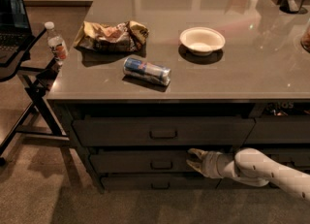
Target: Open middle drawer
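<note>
The middle drawer is the second of three wide dark fronts under the counter, with a small dark pull at its centre. Its front lies flush with the fronts above and below. My gripper comes in from the right on a white arm and sits against this drawer's front, a short way right of the pull. Its fingers are spread one above the other, open, with nothing between them.
On the grey countertop lie a chip bag, a can on its side and a white bowl. A folding stand with a water bottle and a laptop stands left. Narrower drawers are at right.
</note>
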Robot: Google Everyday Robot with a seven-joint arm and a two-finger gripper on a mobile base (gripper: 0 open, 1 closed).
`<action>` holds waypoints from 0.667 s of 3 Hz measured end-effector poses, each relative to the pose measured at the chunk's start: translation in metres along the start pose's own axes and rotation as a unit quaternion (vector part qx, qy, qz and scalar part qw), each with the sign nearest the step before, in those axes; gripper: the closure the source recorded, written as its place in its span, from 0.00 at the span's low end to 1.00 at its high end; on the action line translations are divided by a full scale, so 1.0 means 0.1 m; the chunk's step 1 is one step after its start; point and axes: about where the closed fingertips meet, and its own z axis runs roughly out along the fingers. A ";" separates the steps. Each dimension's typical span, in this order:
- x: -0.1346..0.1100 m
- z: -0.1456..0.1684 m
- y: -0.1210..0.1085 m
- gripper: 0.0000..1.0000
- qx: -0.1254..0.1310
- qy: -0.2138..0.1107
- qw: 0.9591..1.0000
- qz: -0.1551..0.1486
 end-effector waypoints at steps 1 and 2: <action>-0.04 0.00 -0.08 1.00 0.000 0.000 1.000 0.000; -0.08 -0.01 -0.14 1.00 0.000 0.000 1.000 0.000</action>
